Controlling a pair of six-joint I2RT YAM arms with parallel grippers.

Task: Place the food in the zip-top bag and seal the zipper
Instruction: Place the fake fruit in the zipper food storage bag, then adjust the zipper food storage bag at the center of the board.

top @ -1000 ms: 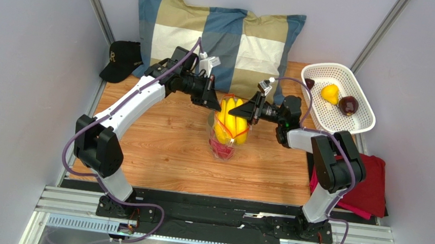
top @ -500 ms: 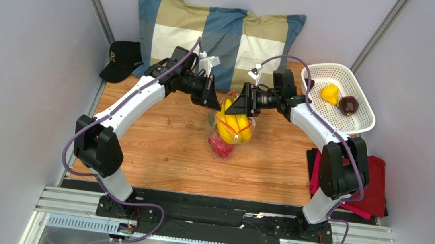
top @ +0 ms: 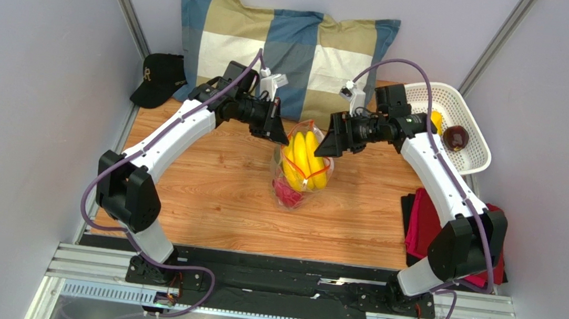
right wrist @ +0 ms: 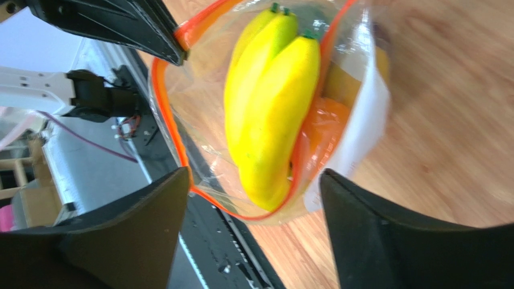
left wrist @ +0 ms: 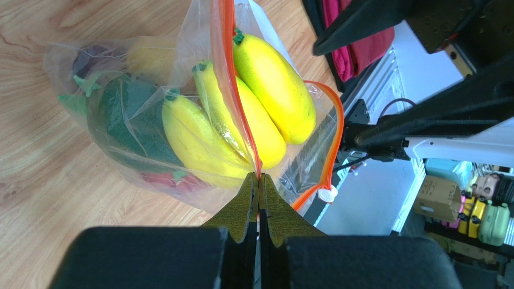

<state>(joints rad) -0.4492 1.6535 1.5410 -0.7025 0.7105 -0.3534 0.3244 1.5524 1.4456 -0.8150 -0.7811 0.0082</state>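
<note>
The clear zip-top bag [top: 299,178] stands on the wooden table with the yellow banana bunch [top: 303,161] sticking out of its open mouth. My left gripper [top: 281,133] is shut on the orange-red zipper [left wrist: 229,78] at the bag's left rim, as the left wrist view [left wrist: 259,177] shows. In it the bananas [left wrist: 265,102] and the green-tipped dragon fruit [left wrist: 130,117] lie inside. My right gripper [top: 331,141] is open and empty just right of the mouth. Its wrist view [right wrist: 254,176] shows the bananas [right wrist: 271,102], an orange [right wrist: 320,135] and the white label [right wrist: 362,126].
A white lattice basket [top: 433,149] at the back right holds a yellow piece [top: 435,118] and a dark purple piece [top: 457,136]. A checked pillow [top: 284,44] and a black cap [top: 159,79] lie at the back. A red folded cloth [top: 485,248] lies at the right.
My right gripper went in over the bag's mouth, then pulled back to the right, and its arm swung up over the basket. The left gripper and the bag stayed put.
</note>
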